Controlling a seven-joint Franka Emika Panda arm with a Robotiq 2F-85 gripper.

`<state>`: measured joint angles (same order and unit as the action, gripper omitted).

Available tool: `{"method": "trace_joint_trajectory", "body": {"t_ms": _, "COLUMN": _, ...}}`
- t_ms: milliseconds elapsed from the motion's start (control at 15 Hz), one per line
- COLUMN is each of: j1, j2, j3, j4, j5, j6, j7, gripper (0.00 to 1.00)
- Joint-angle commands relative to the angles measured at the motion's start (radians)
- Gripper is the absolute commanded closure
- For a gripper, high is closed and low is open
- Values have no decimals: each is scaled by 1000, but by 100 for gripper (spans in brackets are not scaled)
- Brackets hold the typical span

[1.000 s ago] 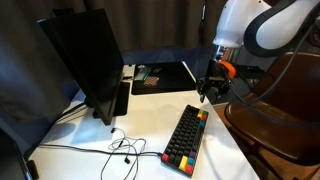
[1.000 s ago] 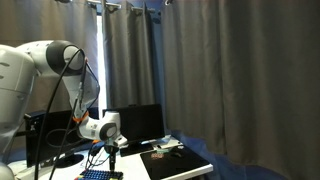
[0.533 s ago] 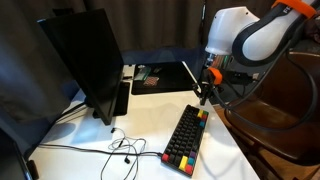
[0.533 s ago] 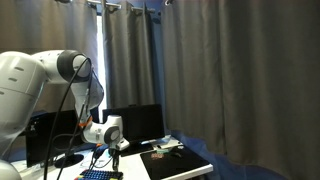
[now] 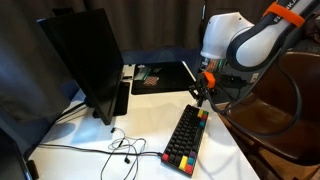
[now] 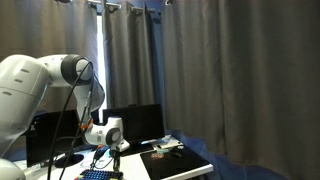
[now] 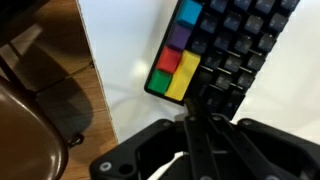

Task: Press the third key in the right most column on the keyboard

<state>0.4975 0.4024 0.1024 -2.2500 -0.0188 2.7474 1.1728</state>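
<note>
The keyboard [image 5: 187,137] lies lengthwise on the white table, black with bright keycaps at both narrow ends; it also shows at the bottom edge as the keyboard [image 6: 97,175]. Red and yellow caps [image 5: 203,113] line its far end. My gripper [image 5: 200,93] hangs just above that far end, and in the exterior view from across the room my gripper [image 6: 112,153] sits low over it. In the wrist view my gripper [image 7: 193,104] is shut, fingers pressed together with nothing between them, its tip over dark keys beside a yellow cap [image 7: 185,76] at the keyboard's corner [image 7: 168,60].
A black monitor [image 5: 85,65] stands at the left with loose cables [image 5: 120,150] in front. A black mouse mat [image 5: 160,75] lies at the back. A wooden surface [image 5: 270,125] borders the table [image 5: 150,115] close to the arm; it also appears as brown wood [image 7: 40,60].
The gripper has closed from half open to shut. The arm has shifted a little towards the keyboard's far end and lowered slightly.
</note>
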Motion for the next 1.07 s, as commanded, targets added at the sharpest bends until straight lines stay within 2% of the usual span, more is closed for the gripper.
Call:
{"method": "trace_joint_trajectory", "body": {"t_ms": 0, "j1": 33, "j2": 34, "j3": -29, "j4": 34, "j5": -32, "j6": 9, "j7": 66, "gripper": 94}}
{"method": "trace_joint_trajectory", "body": {"t_ms": 1000, "j1": 48, "j2": 80, "j3": -44, "j4": 75, "j5": -28, "j6": 6, "j7": 115, "gripper": 95}}
